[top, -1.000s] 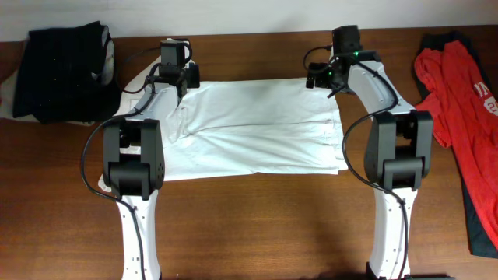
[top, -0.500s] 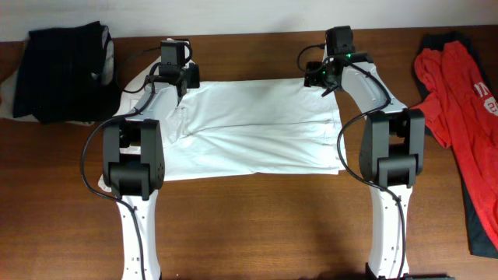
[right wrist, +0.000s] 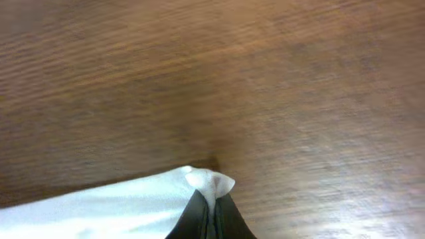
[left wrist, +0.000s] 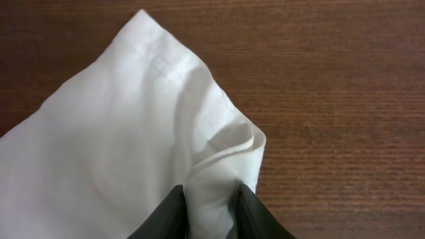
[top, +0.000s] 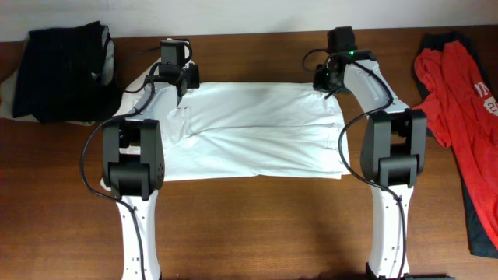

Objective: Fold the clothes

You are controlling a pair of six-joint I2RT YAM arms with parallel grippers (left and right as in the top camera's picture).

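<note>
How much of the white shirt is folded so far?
Early on. The white T-shirt lies flat as a wide rectangle, seemingly doubled over once. Right now the left pincer and the right pincer each pinch a far corner of it. Left to do: fold it over again until it is a small bundle.

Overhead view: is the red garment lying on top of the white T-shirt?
No: the red garment lies off at the right side of the view, well apart from the white T-shirt spread out in the middle.
</note>
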